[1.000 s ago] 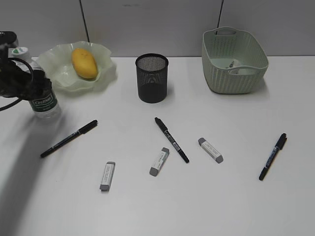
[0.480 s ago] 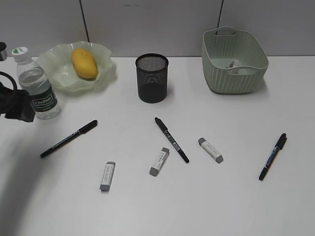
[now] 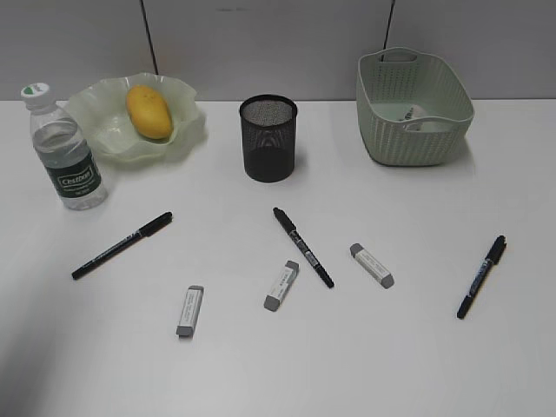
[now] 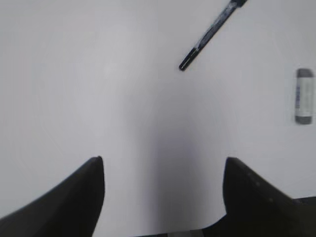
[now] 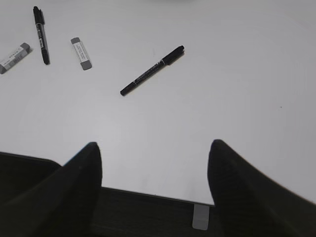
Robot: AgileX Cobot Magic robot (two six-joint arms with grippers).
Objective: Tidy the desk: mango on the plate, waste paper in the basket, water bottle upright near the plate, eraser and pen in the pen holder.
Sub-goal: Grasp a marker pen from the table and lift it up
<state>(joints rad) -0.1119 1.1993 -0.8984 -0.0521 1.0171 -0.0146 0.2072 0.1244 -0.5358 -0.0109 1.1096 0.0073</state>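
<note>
The mango [image 3: 148, 111] lies on the wavy green plate [image 3: 104, 130]. The water bottle [image 3: 66, 160] stands upright left of the plate. The waste paper [image 3: 417, 120] lies inside the basket [image 3: 413, 109]. The black mesh pen holder [image 3: 268, 137] stands at the middle back. Three pens lie on the desk: left [image 3: 122, 245], middle [image 3: 303, 247], right [image 3: 482, 276]. Three erasers lie there: left [image 3: 189, 310], middle [image 3: 281, 285], right [image 3: 372, 265]. My left gripper [image 4: 163, 165] is open over bare desk, near the left pen [image 4: 212, 32] and an eraser [image 4: 304, 96]. My right gripper [image 5: 154, 150] is open above the desk's front edge, with a pen [image 5: 152, 70] ahead.
Neither arm shows in the exterior view. In the right wrist view a second pen [image 5: 41, 34] and two erasers [image 5: 81, 53] [image 5: 14, 57] lie at the far left. The desk's front edge [image 5: 148, 194] runs under my right gripper.
My left arm has drawn back from the upright water bottle and left the exterior view at the left edge. The bottle stays standing where it was.
</note>
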